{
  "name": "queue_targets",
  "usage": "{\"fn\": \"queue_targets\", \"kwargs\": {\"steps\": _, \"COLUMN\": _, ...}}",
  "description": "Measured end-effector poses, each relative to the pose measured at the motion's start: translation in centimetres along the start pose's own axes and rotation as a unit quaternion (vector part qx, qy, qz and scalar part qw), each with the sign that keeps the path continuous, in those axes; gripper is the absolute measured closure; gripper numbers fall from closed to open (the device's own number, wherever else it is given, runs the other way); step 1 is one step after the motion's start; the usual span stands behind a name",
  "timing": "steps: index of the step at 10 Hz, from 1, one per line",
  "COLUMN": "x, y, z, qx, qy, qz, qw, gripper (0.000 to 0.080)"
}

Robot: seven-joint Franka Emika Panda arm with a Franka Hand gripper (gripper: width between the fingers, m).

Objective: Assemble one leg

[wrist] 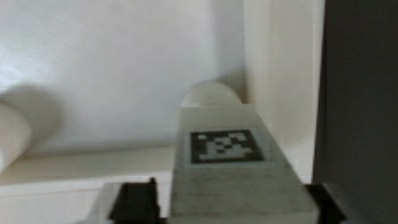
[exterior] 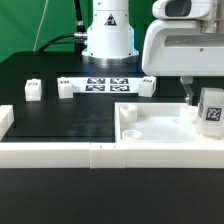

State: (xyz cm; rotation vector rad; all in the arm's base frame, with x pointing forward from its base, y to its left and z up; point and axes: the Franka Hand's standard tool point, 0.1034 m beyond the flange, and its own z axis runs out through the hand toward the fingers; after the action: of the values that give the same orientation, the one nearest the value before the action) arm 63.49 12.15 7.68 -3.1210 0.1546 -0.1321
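The leg (exterior: 211, 110), a stubby white block with black-and-white tags, stands upright in the panel's corner, between the tool's open fingers.

We read no words, numbers or brands. We see only black-and-white square tags: some on the leg (exterior: 211, 112) (wrist: 228, 180), several on the marker board (exterior: 105, 84).

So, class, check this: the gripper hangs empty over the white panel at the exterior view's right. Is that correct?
Not empty: the gripper has the leg between its open fingers, as the wrist view shows. The rest stands: it hangs over the white panel at the exterior view's right.
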Motion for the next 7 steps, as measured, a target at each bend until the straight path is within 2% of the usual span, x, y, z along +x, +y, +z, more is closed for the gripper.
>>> {"fn": "queue_targets", "kwargs": {"steps": 5, "x": -0.02, "y": 0.00, "z": 0.02, "qx": 0.001, "qy": 0.000, "qz": 0.023, "qw": 1.000, "gripper": 0.0509}}
{"fn": "queue_targets", "kwargs": {"steps": 6, "x": -0.01, "y": 0.04, "z": 0.08, "qx": 0.007, "qy": 0.001, "qz": 0.115, "qw": 0.993, "gripper": 0.0509}}
{"fn": "queue_targets", "kwargs": {"steps": 7, "x": -0.03, "y": 0.04, "z": 0.10, "qx": 0.008, "qy": 0.001, "qz": 0.179, "qw": 0.984, "gripper": 0.0508}}
